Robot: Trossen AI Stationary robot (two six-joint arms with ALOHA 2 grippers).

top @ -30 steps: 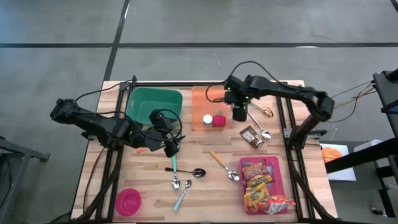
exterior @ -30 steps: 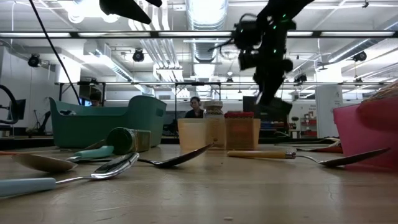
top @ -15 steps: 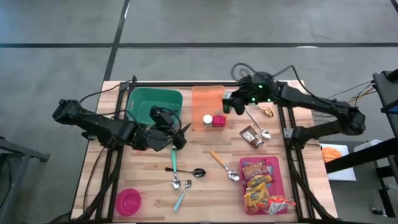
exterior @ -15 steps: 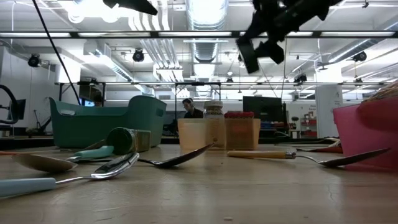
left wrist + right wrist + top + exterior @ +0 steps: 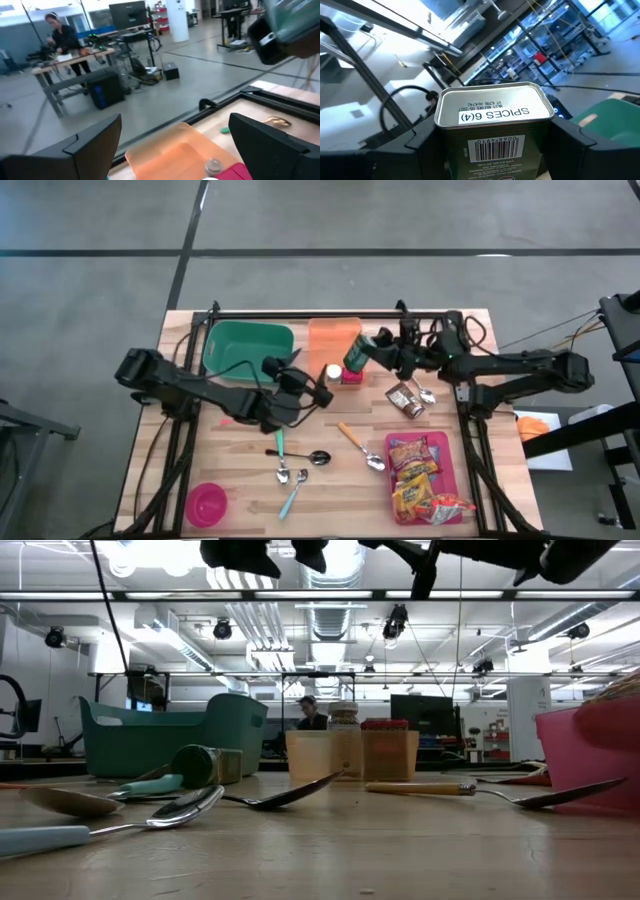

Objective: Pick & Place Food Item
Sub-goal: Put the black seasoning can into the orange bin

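One spice tin (image 5: 492, 131), between right jaws

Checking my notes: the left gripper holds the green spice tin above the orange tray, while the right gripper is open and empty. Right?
Sides are swapped. The right gripper holds the green spice tin, as the right wrist view shows; the left gripper is open and empty above the orange tray.

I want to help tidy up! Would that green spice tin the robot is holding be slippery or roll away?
Probably slick: the spice tin looks like smooth metal. It likely won't roll far, since its top looks flat-sided with rounded corners. The right gripper holds it aloft, so it seems stiff.
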